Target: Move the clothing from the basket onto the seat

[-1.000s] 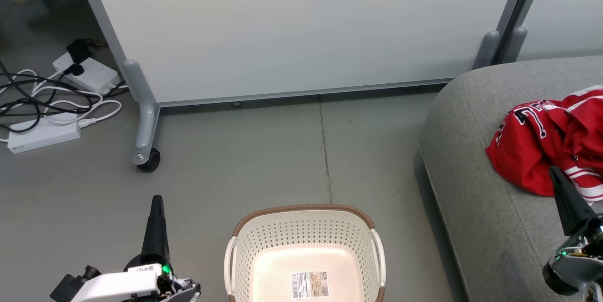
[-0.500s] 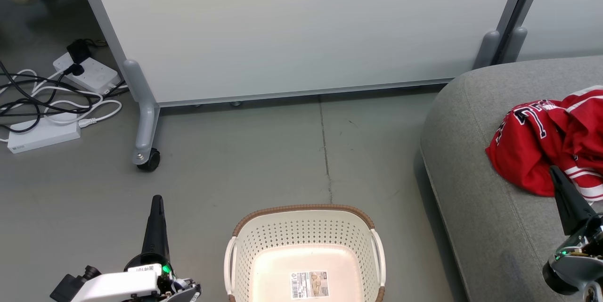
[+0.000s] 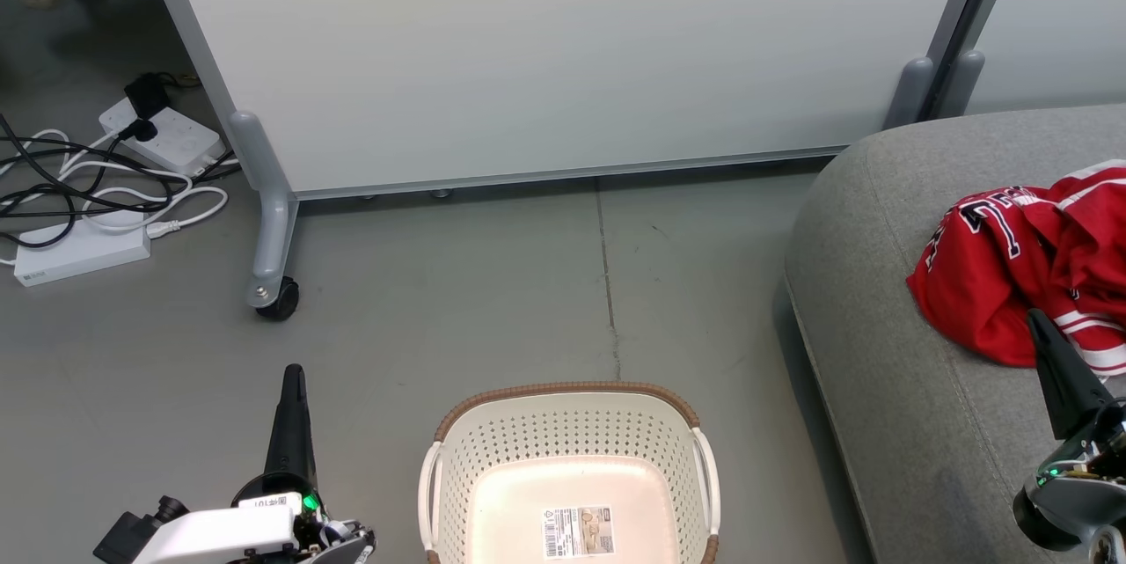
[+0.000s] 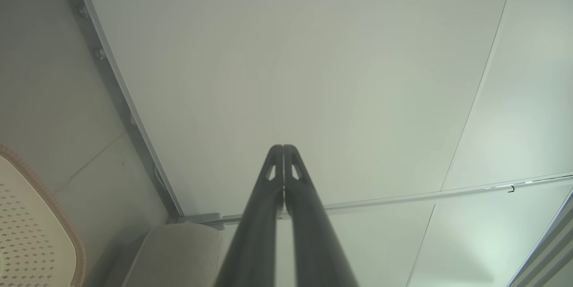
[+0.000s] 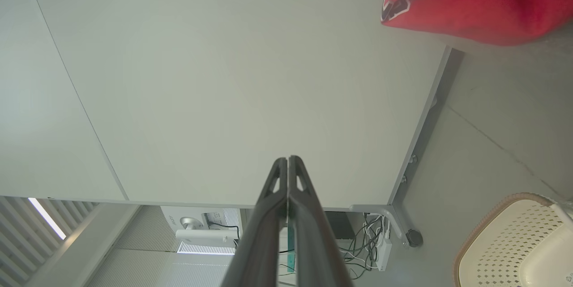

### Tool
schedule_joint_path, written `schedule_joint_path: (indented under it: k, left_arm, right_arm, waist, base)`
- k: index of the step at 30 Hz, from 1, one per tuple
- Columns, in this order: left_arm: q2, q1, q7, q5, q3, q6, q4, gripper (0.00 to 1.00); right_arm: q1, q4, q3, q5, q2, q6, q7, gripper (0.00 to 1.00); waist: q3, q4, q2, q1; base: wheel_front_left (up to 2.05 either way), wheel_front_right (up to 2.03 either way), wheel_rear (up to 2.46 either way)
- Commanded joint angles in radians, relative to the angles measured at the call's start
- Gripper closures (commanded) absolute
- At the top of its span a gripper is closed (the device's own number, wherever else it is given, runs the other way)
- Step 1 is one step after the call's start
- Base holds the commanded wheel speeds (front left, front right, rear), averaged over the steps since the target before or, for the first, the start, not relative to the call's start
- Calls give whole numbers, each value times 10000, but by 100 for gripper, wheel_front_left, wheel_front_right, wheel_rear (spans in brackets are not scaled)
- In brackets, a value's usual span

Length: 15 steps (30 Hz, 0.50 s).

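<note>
Red clothing heaped on the grey seat
It's bunched up at the seat's right, well apart from the basket down on the floor, barcode sticker showing inside. The right fingers are pressed together just beside the heap, the left fingers closed too, left of the basket
</note>
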Motion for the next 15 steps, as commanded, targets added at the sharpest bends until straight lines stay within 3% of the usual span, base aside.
schedule_joint_path:
  k: [1, 15]
  left_arm:
    - [27, -167, 5, -26, 41, -52, -22, 100]
    - [26, -167, 4, -28, 39, -52, -24, 100]
  right_arm:
    - [-80, 12, -30, -44, -41, 25, 64, 100]
    - [-91, 13, -58, -80, -19, 25, 73, 100]
  waist:
    - [0, 0, 0, 0]
    - [0, 0, 0, 0]
  base:
    - [0, 0, 0]
    - [0, 0, 0]
